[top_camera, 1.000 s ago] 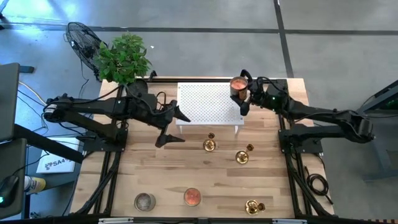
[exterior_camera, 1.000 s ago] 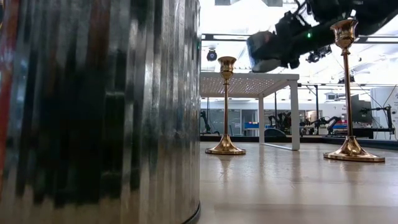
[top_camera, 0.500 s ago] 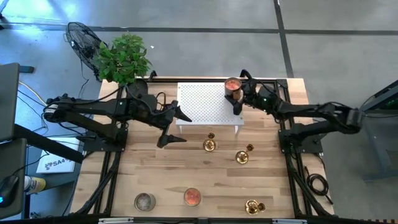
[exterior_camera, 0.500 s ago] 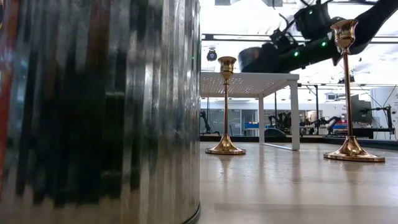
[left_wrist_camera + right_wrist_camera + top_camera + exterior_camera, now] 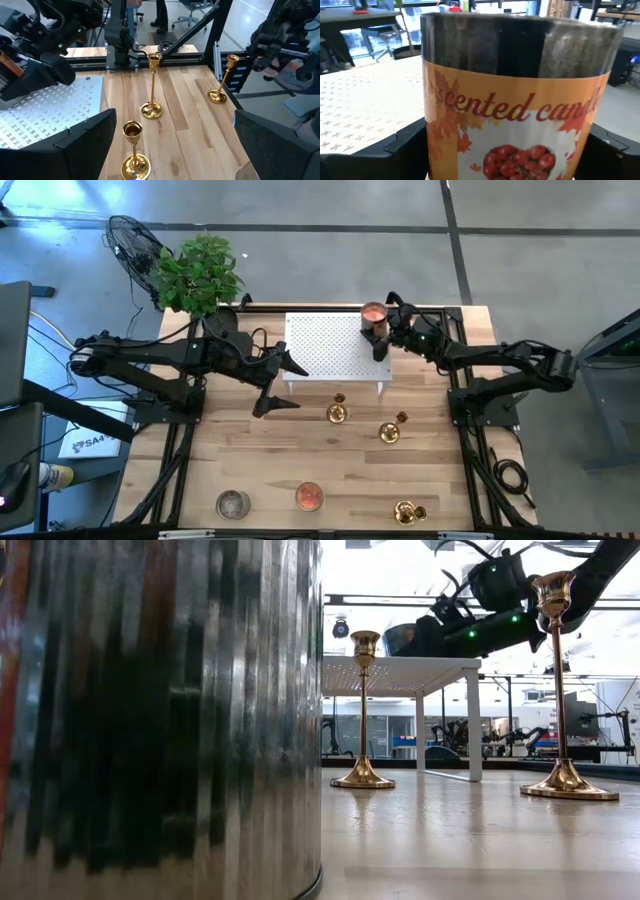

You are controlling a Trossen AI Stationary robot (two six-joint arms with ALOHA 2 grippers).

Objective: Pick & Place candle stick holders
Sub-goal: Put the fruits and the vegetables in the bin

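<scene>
Orange-labelled scented candle tin (image 5: 517,105) clamped in right gripper (image 5: 378,338) over perforated white stand (image 5: 330,345); next lower, release. Left gripper (image 5: 283,385) open, empty, waiting.

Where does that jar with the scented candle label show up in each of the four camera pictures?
High view: the candle jar sits in the right end effector, over the right edge of the white perforated stand.
Low view: not identifiable; only the arm shows above the stand.
Left wrist view: not clearly visible.
Right wrist view: the jar fills the picture, between the dark fingers.
Shared landmark: the white perforated stand.
</scene>
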